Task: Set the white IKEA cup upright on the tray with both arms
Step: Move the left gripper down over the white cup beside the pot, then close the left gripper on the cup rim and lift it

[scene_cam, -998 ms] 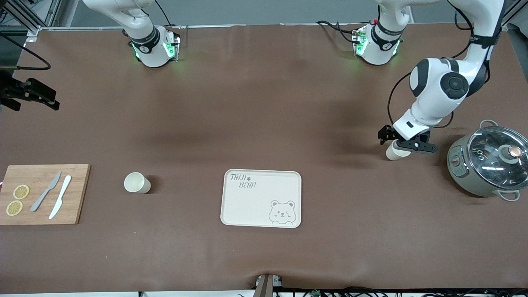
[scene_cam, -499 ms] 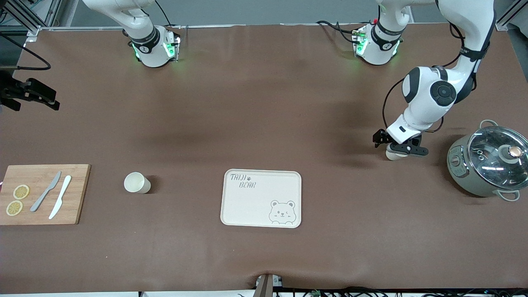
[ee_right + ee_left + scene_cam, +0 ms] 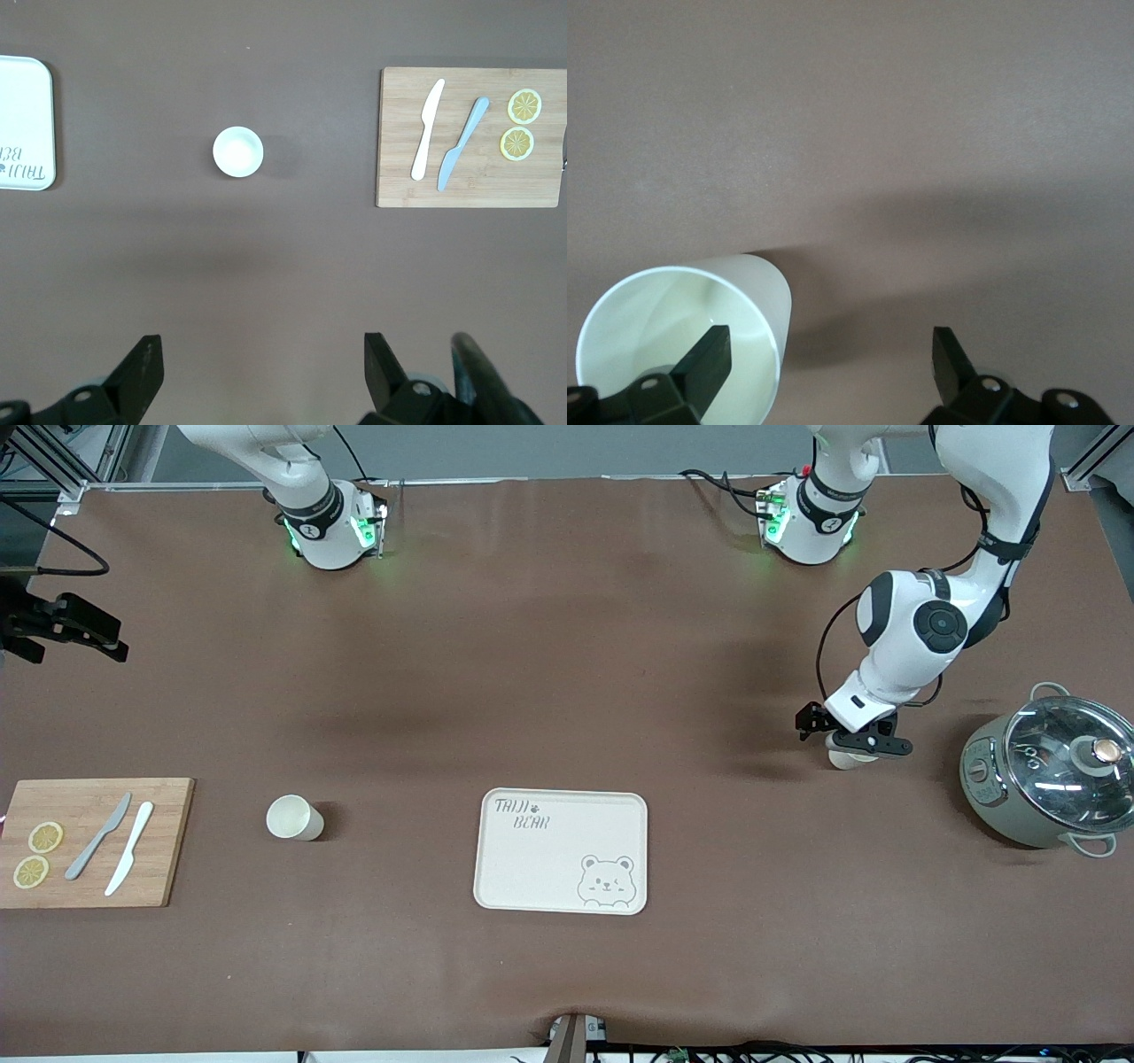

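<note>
In the lower corner of the front view, at the right arm's end of the brown table [image 3: 567, 646], a wooden board [image 3: 168, 841] is lying flat. Two lemon slices [image 3: 45, 837], a grey knife [image 3: 97, 837] and a white knife [image 3: 129, 859] are resting on it.

Just beside the board, toward the middle, the first cup [image 3: 294, 817] is standing upright on the table with its mouth facing up. Nothing is touching it.

The right arm is waiting up high. The right gripper [image 3: 261, 354] is hanging over bare table with its fingers spread wide and gripping nothing. Its wrist view is looking down on the first cup [image 3: 237, 151] and the board [image 3: 399, 177].

In the lower middle of the front view, the tray [image 3: 549, 868] with the bear face is lying flat with nothing on it. Both cups are sitting on the table, well apart from it.

Toward the left arm's end, the second cup [image 3: 843, 760] is sitting farther from the front camera than the tray. I cannot tell if it is standing straight. The left gripper [image 3: 849, 737] is reaching down onto it. Its fingers are spread wide, with one finger [image 3: 709, 350] dipping inside the second cup [image 3: 744, 283] and the other outside, so they are not squeezing it.

Near that edge of the frame, a grey pot [image 3: 1045, 779] with a glass lid is sitting near the second cup.
</note>
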Available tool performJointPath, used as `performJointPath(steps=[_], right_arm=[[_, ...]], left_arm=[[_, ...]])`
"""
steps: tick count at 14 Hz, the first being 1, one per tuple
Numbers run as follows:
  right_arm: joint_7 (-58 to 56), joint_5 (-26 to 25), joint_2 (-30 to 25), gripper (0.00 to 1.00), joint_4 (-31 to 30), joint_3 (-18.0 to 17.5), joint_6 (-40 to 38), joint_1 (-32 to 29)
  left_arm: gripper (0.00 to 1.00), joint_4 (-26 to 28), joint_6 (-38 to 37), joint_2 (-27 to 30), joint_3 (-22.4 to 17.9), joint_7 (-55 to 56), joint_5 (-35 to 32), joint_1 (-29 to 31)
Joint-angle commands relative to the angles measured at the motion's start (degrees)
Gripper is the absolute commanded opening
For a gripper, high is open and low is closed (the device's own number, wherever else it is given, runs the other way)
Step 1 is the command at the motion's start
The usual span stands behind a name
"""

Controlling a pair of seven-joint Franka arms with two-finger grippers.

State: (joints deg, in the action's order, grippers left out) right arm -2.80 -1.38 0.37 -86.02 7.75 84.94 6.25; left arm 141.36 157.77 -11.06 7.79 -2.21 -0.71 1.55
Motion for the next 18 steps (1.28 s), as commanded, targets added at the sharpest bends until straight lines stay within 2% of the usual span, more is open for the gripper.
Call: performJointPath(steps=[1,11,13,14,16,18], right_arm=[[0.78,0.06,-0.10,1.00,0.15,0.33,-0.30,0.69],[0.69,0.06,-0.02,1.00,0.15,0.33,-0.30,0.69],[0.78,0.06,-0.02,1.00,0.15,0.33,-0.30,0.69],[0.78,0.06,-0.02,1.00,0.15,0.33,-0.30,0.69],[0.78,0.06,-0.02,1.00,0.15,0.33,-0.21,0.69],[0.78,0.06,-0.02,1.00,0.15,0.33,-0.21,0.69]], left_arm=[[1.00,1.03,1.31,0.69,0.29,0.19,0.71,1.35],[0.99,0.94,1.92,0.16,0.21,-0.16,0.71,1.61],[0.71,0.94,2.10,0.16,0.21,-0.16,0.71,1.53],[0.53,0.94,2.10,0.25,0.21,-0.07,0.71,1.53],[0.00,0.94,2.10,0.25,0.21,0.02,0.71,1.53],[0.00,0.94,2.19,0.16,0.21,0.02,0.62,1.53]])
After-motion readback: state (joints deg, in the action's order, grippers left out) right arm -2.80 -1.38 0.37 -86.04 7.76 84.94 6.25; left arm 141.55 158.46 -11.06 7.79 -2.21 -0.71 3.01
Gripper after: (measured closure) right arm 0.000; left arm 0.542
